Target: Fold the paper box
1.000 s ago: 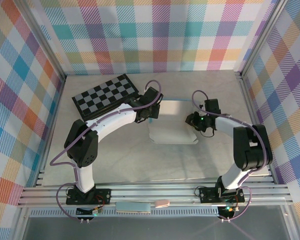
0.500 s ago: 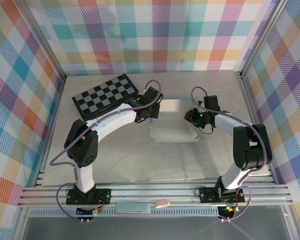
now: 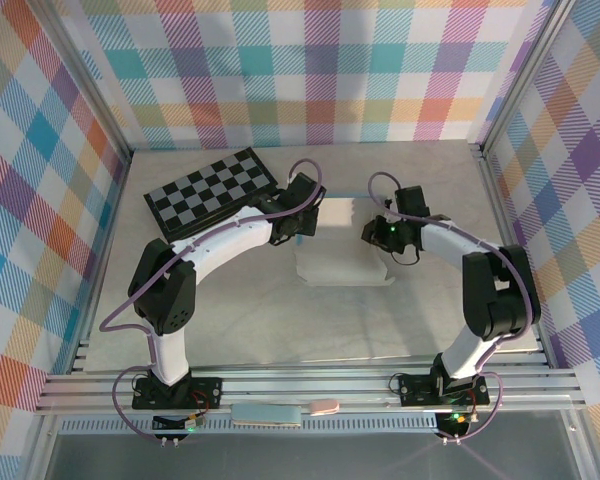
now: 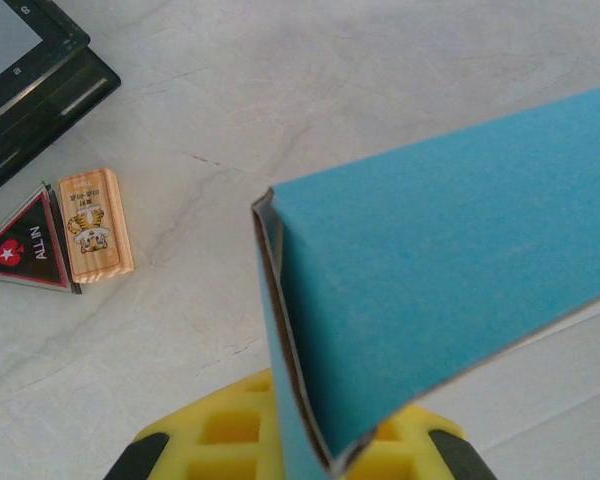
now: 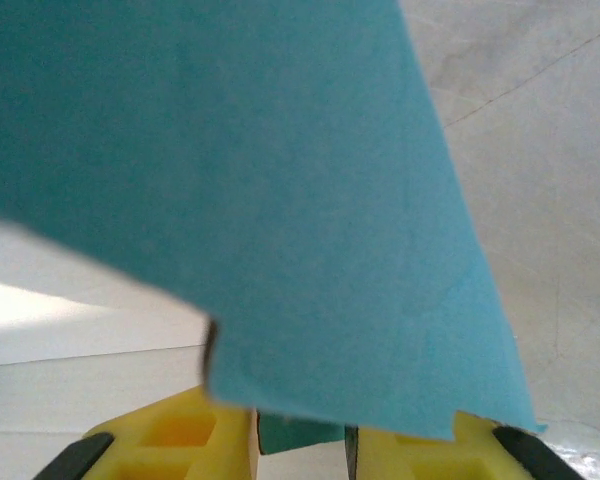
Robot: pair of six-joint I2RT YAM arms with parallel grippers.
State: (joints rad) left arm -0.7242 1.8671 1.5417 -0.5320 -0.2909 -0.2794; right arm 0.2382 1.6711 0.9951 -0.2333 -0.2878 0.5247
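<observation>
The paper box [image 3: 340,262] lies mid-table and looks pale from above, with both grippers at its far corners. Close up in the left wrist view it is turquoise card [image 4: 450,260] with a folded edge standing up, two layers meeting at a corner. My left gripper [image 4: 305,445] is shut on that folded edge, at the box's upper left [image 3: 305,226]. In the right wrist view a turquoise flap [image 5: 280,200] leans over the yellow fingers [image 5: 180,440]. My right gripper [image 5: 300,440] holds card between them, at the box's upper right [image 3: 374,232].
A black-and-grey checkerboard [image 3: 212,190] lies at the back left, its black corner [image 4: 30,70] near the left gripper. Beside it lie a small wooden block [image 4: 95,225] and a red-edged black triangular "ALL IN" card [image 4: 25,255]. Plaid walls close three sides.
My right gripper has moved left and slightly back with the box's right flap, so the sheet looks narrower from above. The left arm has stayed put.
</observation>
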